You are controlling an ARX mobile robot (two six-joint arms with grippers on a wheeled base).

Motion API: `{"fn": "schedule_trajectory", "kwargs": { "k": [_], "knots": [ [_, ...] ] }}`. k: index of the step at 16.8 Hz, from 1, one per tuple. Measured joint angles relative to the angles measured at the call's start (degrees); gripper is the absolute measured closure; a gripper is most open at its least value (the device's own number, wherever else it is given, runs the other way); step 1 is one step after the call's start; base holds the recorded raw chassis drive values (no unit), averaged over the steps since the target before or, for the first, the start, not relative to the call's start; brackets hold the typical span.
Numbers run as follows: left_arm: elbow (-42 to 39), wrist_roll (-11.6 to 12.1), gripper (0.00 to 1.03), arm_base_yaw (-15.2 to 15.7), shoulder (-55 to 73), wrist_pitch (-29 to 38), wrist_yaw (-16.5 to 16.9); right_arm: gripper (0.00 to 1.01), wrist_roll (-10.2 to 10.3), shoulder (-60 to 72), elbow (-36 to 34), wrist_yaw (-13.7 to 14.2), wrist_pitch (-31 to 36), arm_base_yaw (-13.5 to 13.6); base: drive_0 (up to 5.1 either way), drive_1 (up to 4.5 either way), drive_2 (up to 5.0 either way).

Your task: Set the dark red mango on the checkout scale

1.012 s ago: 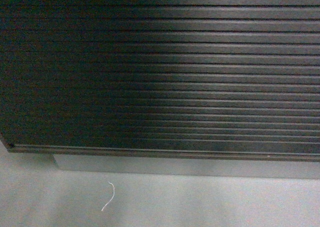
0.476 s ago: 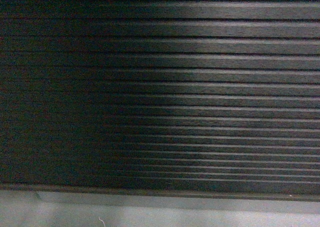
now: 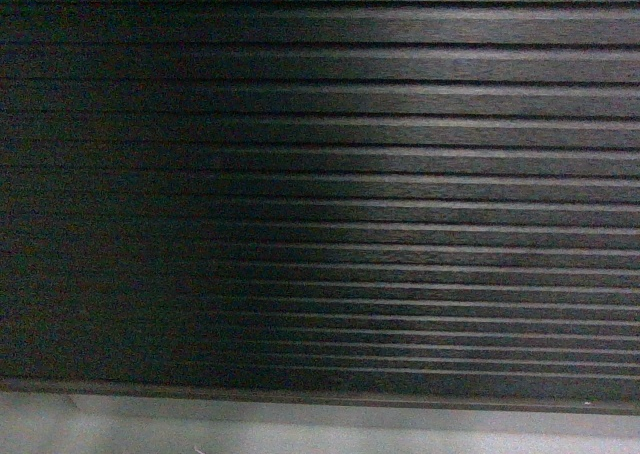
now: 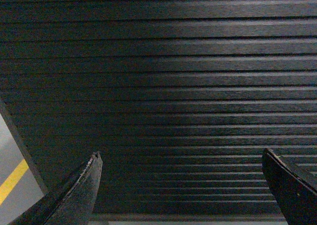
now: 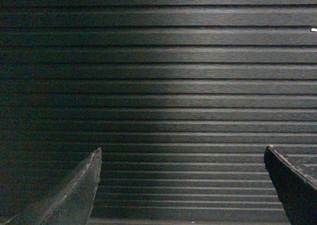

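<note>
A dark brown-black wall of horizontal ribs fills every view; this is the front panel of the checkout (image 3: 320,174), seen from close and low; in the head view a thin strip of pale grey plinth (image 3: 330,424) runs under the panel's bottom edge, and nothing of the counter top shows.

From the left wrist camera I see the left gripper (image 4: 181,185) pointed straight at the ribbed panel; its two dark fingers stand far apart at the lower corners of the view, with only ribs between them; it holds nothing. To the left of the panel's slanting edge there is grey floor with a yellow line (image 4: 12,181).

The right gripper (image 5: 183,185) reads the same way in its own camera; fingers spread wide, nothing between them, panel ahead.

I cannot find the dark red mango or the scale in any view; both are out of sight. My judgement is that the scale sits on top of the checkout, above the ribs, so the thing the next move turns on lies upward from both grippers; where the mango lies, and how its long axis runs, I cannot tell. Neither arm looks nearer; each faces the panel squarely. I would raise the view above the counter edge before committing either arm.
</note>
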Motion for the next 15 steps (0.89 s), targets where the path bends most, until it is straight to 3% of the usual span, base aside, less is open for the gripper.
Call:
{"fn": "schedule_trajectory", "kwargs": {
  "k": [15],
  "knots": [
    [0.0, -0.04, 0.05, 0.0, 0.0, 0.07, -0.07, 0.03, -0.07, 0.0, 0.0, -0.09, 0.0, 0.0, 0.0, 0.0, 0.0]
  ]
}}
